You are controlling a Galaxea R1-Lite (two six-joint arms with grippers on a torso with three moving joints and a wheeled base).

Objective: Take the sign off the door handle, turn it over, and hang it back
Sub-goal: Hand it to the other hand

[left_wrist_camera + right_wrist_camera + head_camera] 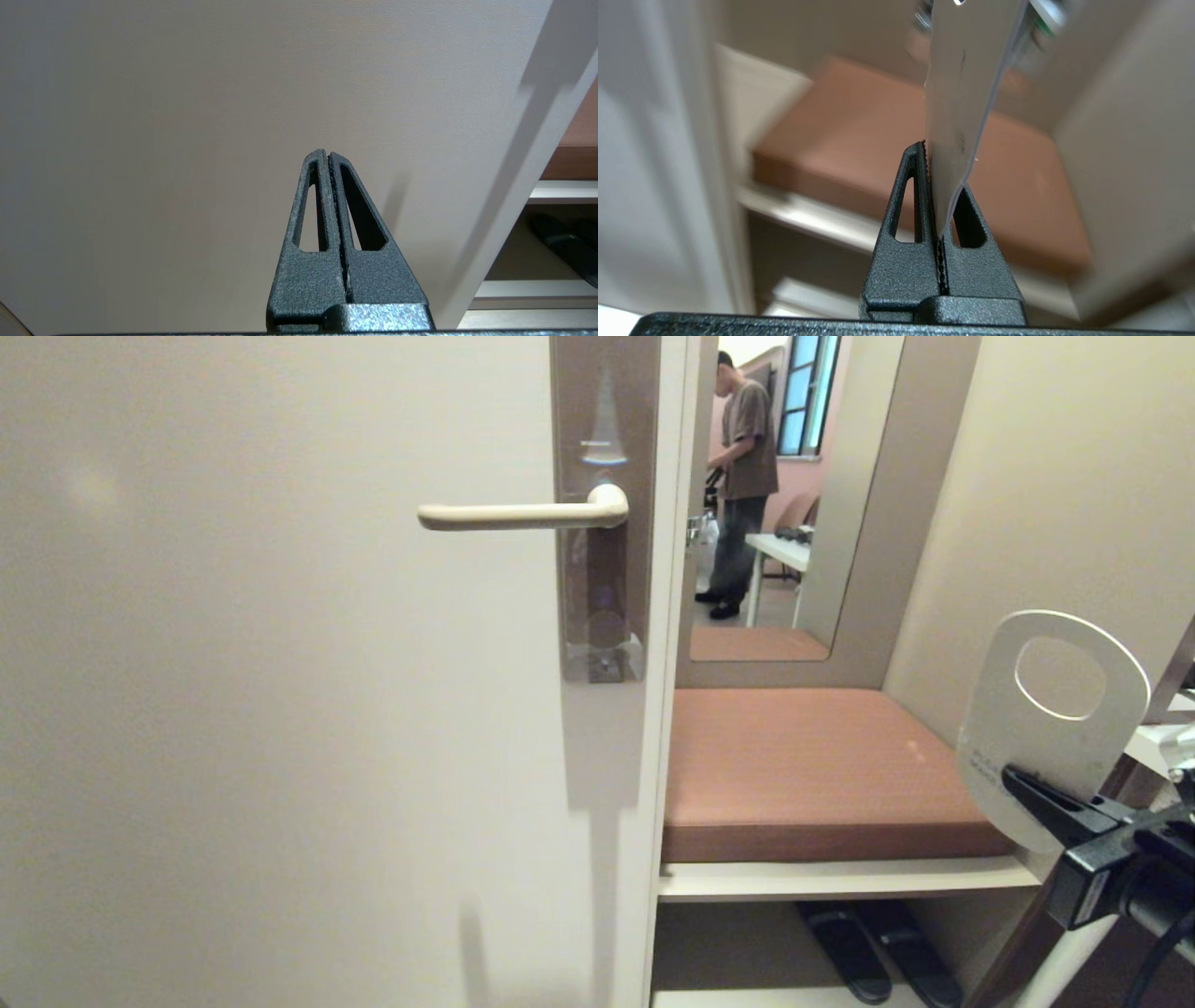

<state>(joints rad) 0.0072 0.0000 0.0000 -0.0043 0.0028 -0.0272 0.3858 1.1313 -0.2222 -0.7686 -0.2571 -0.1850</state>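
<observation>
The cream door handle [518, 514] juts out level from its tall grey backplate [605, 504] and carries nothing. Far to its right and lower, my right gripper [1018, 784] is shut on the lower end of the sign [1055, 719], whose pale face shows with its oval hole uppermost. In the right wrist view the sign [962, 102] stands edge-on, pinched in the right gripper [941, 186]. My left gripper [327, 156] is shut on nothing and points at the plain door panel; it does not show in the head view.
The cream door [280, 709] fills the left half. Right of its edge is a bench with a brown cushion [812, 770], dark slippers [878, 947] beneath it, and a beige wall [1055, 504]. A person [742, 476] stands far off, seen above the bench.
</observation>
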